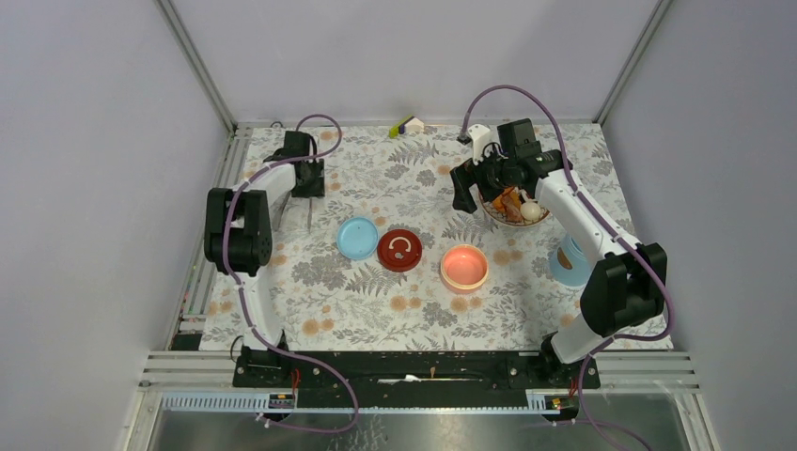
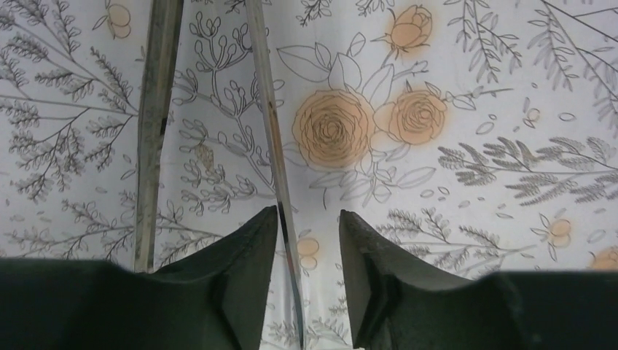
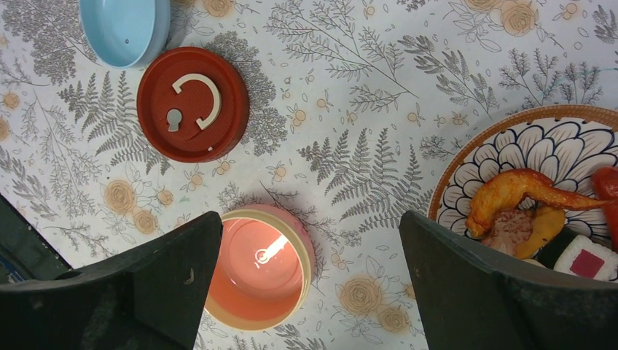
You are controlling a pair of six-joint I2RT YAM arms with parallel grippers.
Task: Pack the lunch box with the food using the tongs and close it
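Tongs (image 2: 273, 146) are laid flat on the cloth (image 2: 474, 87), far left, so the left gripper (image 2: 308, 215) is set low over them. One arm is straddled by its fingers, but a gap shows and nothing's clamped yet. The right gripper (image 3: 310, 215) is held wide open and empty between bowl (image 3: 255, 270) and food (image 3: 517, 193), probably parked ready.

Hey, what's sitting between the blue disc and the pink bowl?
A dark red lid lies there, nearer the disc than the bowl; the top view shows it.
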